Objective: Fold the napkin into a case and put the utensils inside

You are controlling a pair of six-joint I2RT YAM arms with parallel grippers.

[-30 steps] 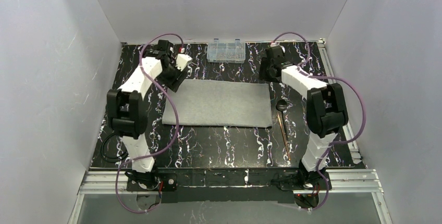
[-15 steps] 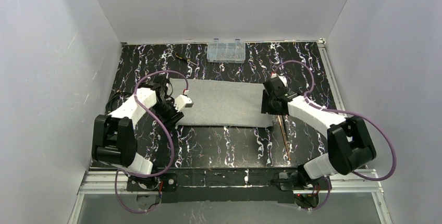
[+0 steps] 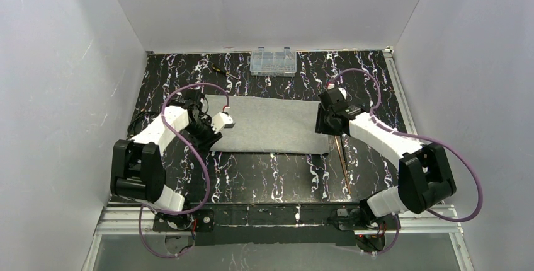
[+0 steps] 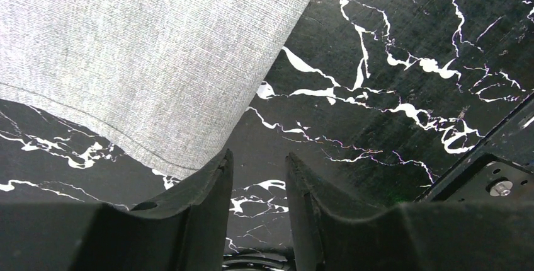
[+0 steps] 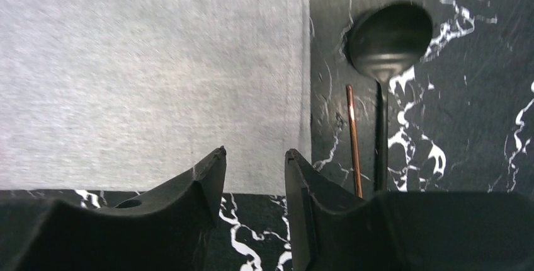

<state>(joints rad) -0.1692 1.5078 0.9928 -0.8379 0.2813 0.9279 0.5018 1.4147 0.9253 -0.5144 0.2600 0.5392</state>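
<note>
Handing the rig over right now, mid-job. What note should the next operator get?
Left gripper: open, empty, at the napkin's near left corner.
Right gripper: open, empty, at its near right corner.
Utensils: on the table, just right of the napkin, outside it.
Done: napkin lies flat as a wide rectangle.
To do: fold it into a case, put utensils inside.

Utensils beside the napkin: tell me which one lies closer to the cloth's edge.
The thin copper rod lies closer to the napkin; the spoon, with its dark rounded bowl, lies on the rod's far side.
</note>
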